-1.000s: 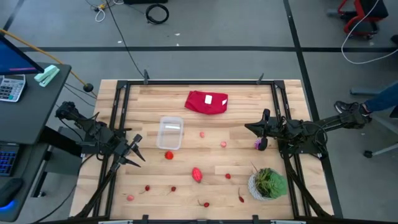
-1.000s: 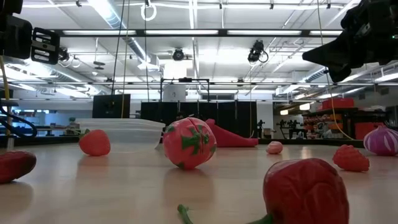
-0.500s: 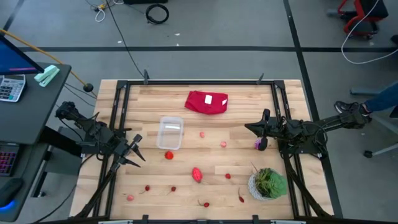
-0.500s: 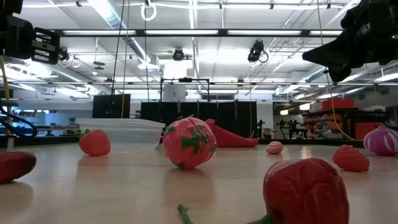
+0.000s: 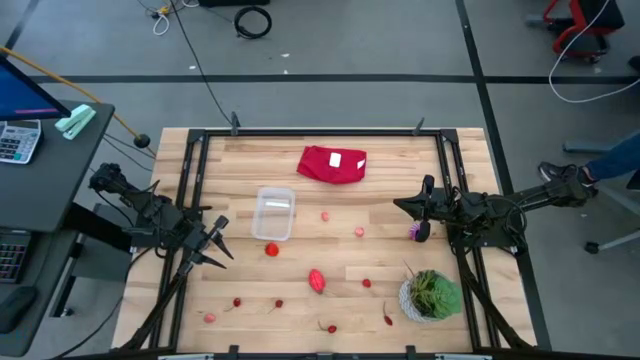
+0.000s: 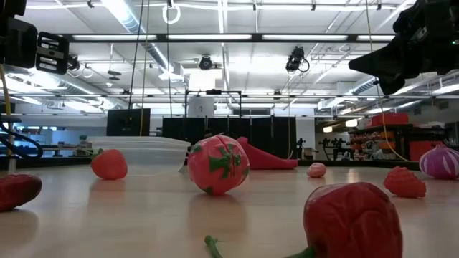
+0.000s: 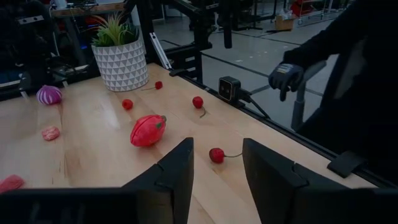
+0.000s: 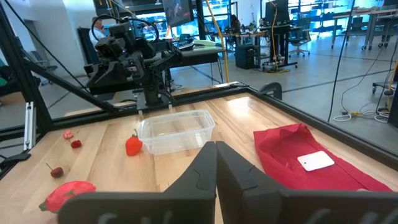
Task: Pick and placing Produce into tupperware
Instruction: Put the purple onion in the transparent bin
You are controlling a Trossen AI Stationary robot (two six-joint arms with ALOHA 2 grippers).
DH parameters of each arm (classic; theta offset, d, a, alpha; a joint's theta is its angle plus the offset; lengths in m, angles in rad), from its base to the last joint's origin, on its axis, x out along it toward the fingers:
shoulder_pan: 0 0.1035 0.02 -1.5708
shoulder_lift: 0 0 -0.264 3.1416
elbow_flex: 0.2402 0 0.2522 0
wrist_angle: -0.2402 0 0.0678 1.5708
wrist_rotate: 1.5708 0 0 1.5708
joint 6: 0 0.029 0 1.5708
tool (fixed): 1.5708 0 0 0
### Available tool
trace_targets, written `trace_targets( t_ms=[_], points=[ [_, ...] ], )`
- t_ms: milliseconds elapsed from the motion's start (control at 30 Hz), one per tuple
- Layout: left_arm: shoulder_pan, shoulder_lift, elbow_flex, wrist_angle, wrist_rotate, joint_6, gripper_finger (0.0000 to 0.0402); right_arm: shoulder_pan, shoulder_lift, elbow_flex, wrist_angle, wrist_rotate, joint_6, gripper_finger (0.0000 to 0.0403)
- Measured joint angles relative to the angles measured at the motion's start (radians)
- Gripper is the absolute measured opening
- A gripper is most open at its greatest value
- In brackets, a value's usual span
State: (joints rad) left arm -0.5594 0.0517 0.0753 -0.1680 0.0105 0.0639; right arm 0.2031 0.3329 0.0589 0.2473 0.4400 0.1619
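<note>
The clear tupperware (image 5: 274, 213) stands on its base left of the table's middle, also seen in the right wrist view (image 8: 176, 130). Produce lies scattered on the wood: a larger red oval piece (image 5: 317, 280) (image 7: 148, 130), a strawberry (image 5: 272, 250) beside the tub, pink bits (image 5: 359, 232), a purple piece (image 5: 414, 231) and several tiny red cherries (image 5: 279, 302). My left gripper (image 5: 225, 240) (image 7: 217, 142) hovers open at the table's left edge. My right gripper (image 5: 398, 205) (image 8: 216, 144) hovers shut by the right edge, next to the purple piece.
A folded red cloth with a white label (image 5: 333, 164) lies near the far edge. A plant in a white pot (image 5: 430, 296) stands at the near right corner. Black rails (image 5: 190, 180) run along the table's sides. A person's gloved hand (image 7: 286, 74) shows beyond the near edge.
</note>
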Motion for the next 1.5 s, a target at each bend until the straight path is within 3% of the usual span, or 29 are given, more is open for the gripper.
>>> trace_targets(
  t_ms=[800,967,1267,1400,1500],
  points=[
    [0.0,0.0,0.0,0.0,0.0,0.003,0.0146,0.0,0.0,0.0,0.0,0.0,-0.002,0.0005],
    [0.0,0.0,0.0,0.0,-0.002,0.063,0.0151,0.0,0.0,0.0,0.0,0.023,-0.15,0.0005],
    [0.0,0.0,0.0,0.0,-0.002,0.084,0.0139,0.0,0.0,0.0,0.0,0.023,-0.153,0.0005],
    [0.0,0.0,0.0,0.004,-0.005,0.197,0.0138,0.0,0.0,0.0,0.003,0.023,-0.16,0.0005],
    [0.0,0.0,-0.004,0.026,-0.006,0.189,0.0141,0.0,0.0,0.0,0.033,0.023,-0.194,0.0005]
  ],
)
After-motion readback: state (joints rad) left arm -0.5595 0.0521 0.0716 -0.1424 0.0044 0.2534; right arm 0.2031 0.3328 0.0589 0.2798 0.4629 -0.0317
